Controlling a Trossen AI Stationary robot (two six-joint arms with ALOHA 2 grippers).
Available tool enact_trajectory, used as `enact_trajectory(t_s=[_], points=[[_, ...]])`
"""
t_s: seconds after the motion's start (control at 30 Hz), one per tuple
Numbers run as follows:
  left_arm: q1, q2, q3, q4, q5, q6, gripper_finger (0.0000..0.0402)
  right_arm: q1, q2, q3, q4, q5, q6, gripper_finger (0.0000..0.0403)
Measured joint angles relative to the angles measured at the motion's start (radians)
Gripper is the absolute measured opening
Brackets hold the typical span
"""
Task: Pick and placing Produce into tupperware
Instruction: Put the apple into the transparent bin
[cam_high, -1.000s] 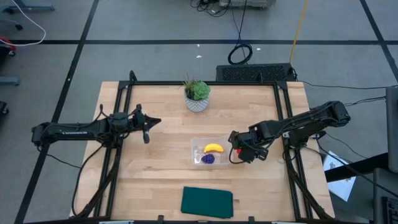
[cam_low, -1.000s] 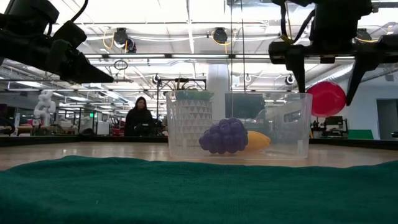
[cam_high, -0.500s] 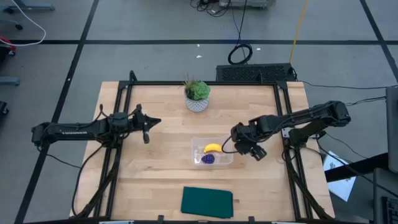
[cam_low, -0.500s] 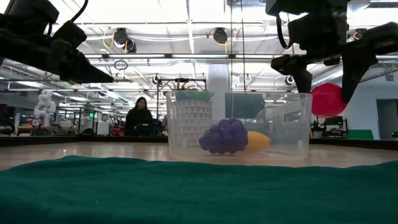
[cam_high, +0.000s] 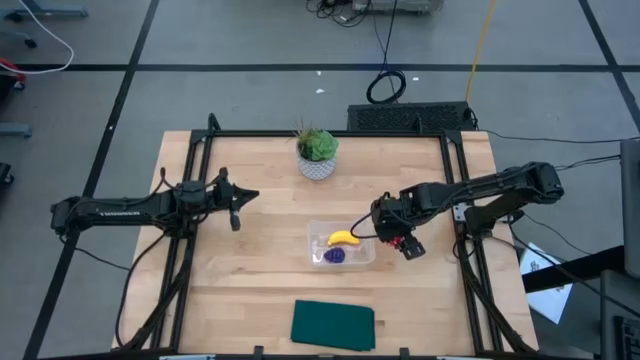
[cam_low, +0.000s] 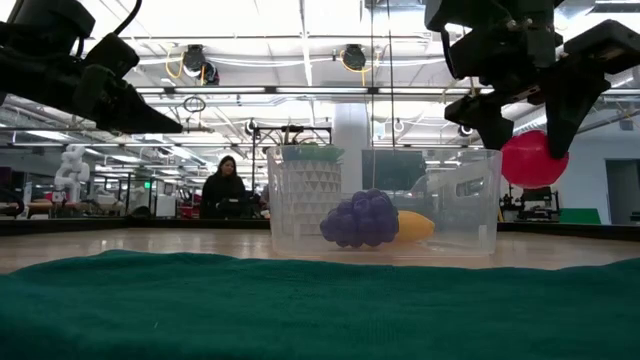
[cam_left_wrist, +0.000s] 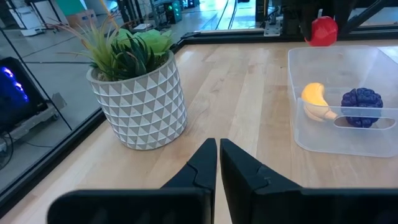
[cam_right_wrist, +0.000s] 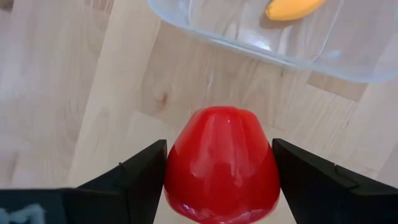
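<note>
Since the banana (cam_high: 343, 238) and the purple fruit (cam_high: 335, 256) already lie in the clear tub (cam_high: 366, 256), only the red fruit (cam_right_wrist: 222, 163) is left — the right claw (cam_high: 404, 241) grips it between its fingers, lifted off the counter (cam_high: 250, 290) just at the tub's 3 o'clock side (ready, I judge, to swing over the rim). Off toward 9 o'clock, the left claw (cam_high: 236, 208) waits closed and empty.

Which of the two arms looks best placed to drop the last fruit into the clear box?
The right: its fingers hold the red fruit just beside the tupperware. The left gripper waits shut, farther away.
</note>
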Motion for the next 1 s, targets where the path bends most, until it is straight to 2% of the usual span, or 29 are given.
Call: enact_trajectory(t_s=[0.4,0.67,1.0], points=[[0.000,0.000,0.000,-0.001,0.000,0.012,0.0026,0.000,0.000,0.005,-0.007,0.000,0.033,0.0265],[0.000,0.000,0.000,-0.001,0.000,0.012,0.0026,0.000,0.000,0.073,-0.091,0.000,0.056,0.0265],[0.000,0.000,0.000,-0.001,-0.001,0.012,0.0026,0.002,0.000,0.127,-0.100,0.000,0.070,0.0265]])
